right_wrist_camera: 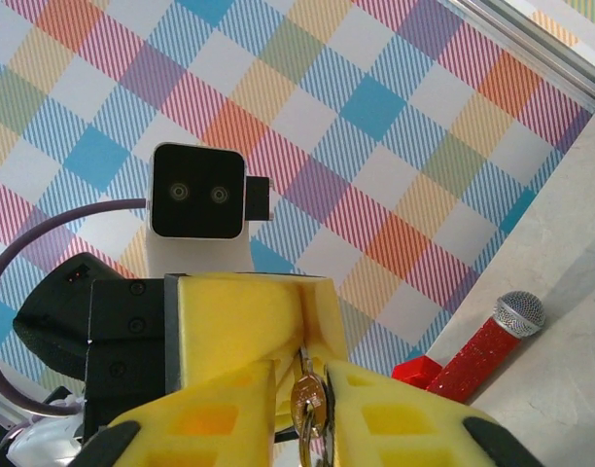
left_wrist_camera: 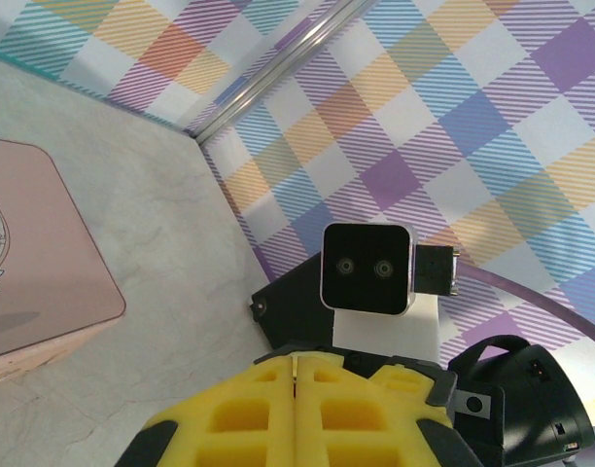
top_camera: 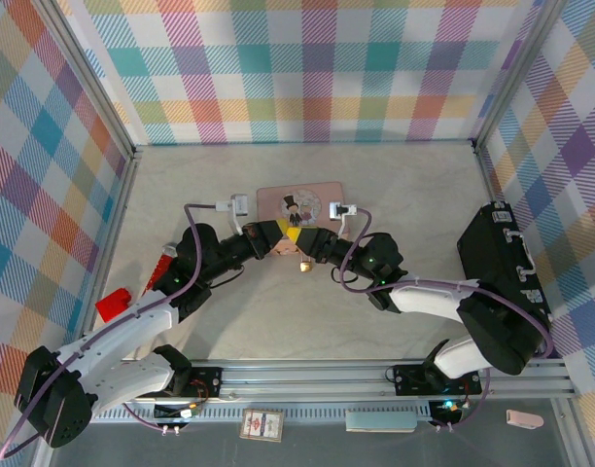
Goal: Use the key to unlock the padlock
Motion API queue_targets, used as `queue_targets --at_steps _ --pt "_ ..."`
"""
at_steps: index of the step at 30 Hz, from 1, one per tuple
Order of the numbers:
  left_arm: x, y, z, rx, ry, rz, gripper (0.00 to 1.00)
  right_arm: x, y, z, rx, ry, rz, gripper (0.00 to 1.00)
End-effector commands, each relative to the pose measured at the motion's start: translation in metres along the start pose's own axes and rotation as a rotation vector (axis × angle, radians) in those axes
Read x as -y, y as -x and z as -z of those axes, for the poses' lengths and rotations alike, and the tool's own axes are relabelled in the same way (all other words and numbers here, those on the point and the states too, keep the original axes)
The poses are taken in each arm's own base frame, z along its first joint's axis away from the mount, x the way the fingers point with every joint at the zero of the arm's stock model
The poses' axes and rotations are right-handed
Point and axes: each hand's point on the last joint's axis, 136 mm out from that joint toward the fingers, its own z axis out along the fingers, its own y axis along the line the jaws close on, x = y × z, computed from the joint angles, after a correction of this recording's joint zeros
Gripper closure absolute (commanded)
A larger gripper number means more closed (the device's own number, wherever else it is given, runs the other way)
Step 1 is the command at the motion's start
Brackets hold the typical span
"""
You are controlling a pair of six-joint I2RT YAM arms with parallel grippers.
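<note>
Where the two arms are bolted down at 6 o'clock of the table (top_camera: 414, 185), a small printed card (top_camera: 262, 424) and a pale pink object (top_camera: 524, 419) lie outside the rail. Just past the bases, a red block (top_camera: 113, 305) sits at about 8 o'clock. A red toy microphone (top_camera: 164, 261) with a silver head lies a little farther on, at 9 o'clock. At 3 o'clock a black case (top_camera: 497, 258) stands near the right wall.

Both arms reach inward and meet tip to tip at the middle of the table. The left gripper (left_wrist_camera: 296, 409) has its yellow fingers pressed flat together, the seam showing no gap in its own wrist view. In the right wrist view a thin dark sliver of metal comes out of that seam and runs down to a brass head. It looks to be the key (right_wrist_camera: 302, 358), though it is too small to be sure.

The brass head sits between the fingertips of the right gripper (top_camera: 307, 251), a silvery loop showing beneath it. One of the right fingers (right_wrist_camera: 404, 418) lies against the brass on the 3 o'clock side. The other stands just beside it, and I cannot tell whether the head is truly pinched. From above, the padlock shows as a small brass spot at the centre, just under the joined tips.

Just beyond the grippers, toward 12 o'clock, the pink tin (top_camera: 312, 195) lies flat on the table, and behind it rises the plaid wall (top_camera: 317, 68).
</note>
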Motion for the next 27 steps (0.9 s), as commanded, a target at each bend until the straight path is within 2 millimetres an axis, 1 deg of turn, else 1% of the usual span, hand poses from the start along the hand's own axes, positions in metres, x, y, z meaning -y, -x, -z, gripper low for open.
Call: queue_targets --at_steps 1,7,9,12,13,15,16,18,19,20,22,26,27 --pt "0.012 0.002 -0.001 0.009 -0.053 -0.004 1.00 -0.025 0.009 -0.006 0.014 0.087 0.031 0.83" --pt "0.010 0.000 -0.002 0.004 -0.046 -0.007 1.00 -0.025 0.009 -0.004 0.017 0.076 0.030 0.94" --pt "0.008 -0.001 -0.003 -0.003 -0.034 -0.010 1.00 -0.024 0.010 -0.002 0.021 0.061 0.031 0.96" --pt "0.001 -0.003 -0.004 -0.016 0.003 -0.022 1.00 -0.011 0.007 0.004 0.022 -0.019 0.022 1.00" --pt "-0.003 -0.004 -0.004 -0.025 0.029 -0.025 0.98 -0.006 0.007 0.008 0.026 -0.052 0.021 1.00" --pt "-0.012 -0.006 -0.004 -0.050 0.094 -0.029 0.89 0.003 0.006 0.015 0.027 -0.121 0.018 1.00" --pt "-0.016 -0.007 -0.004 -0.059 0.120 -0.033 0.78 0.008 0.005 0.019 0.016 -0.164 0.015 1.00" --pt "-0.023 -0.007 0.000 -0.062 0.164 -0.039 0.61 0.016 0.003 0.026 -0.016 -0.247 0.022 1.00" --pt "-0.025 -0.006 0.003 -0.060 0.183 -0.042 0.53 0.019 0.001 0.030 -0.035 -0.292 0.032 1.00" --pt "-0.027 -0.006 0.005 -0.060 0.198 -0.046 0.49 0.022 -0.002 0.035 -0.055 -0.331 0.039 1.00" --pt "-0.037 -0.007 0.013 -0.066 0.252 -0.056 0.44 0.022 -0.003 0.045 -0.081 -0.381 0.072 1.00" --pt "-0.053 -0.016 0.027 -0.123 0.349 -0.096 0.44 0.026 -0.009 0.059 -0.186 -0.501 0.118 1.00" --pt "-0.061 -0.021 0.030 -0.144 0.391 -0.098 0.45 0.028 -0.012 0.061 -0.215 -0.526 0.127 1.00"
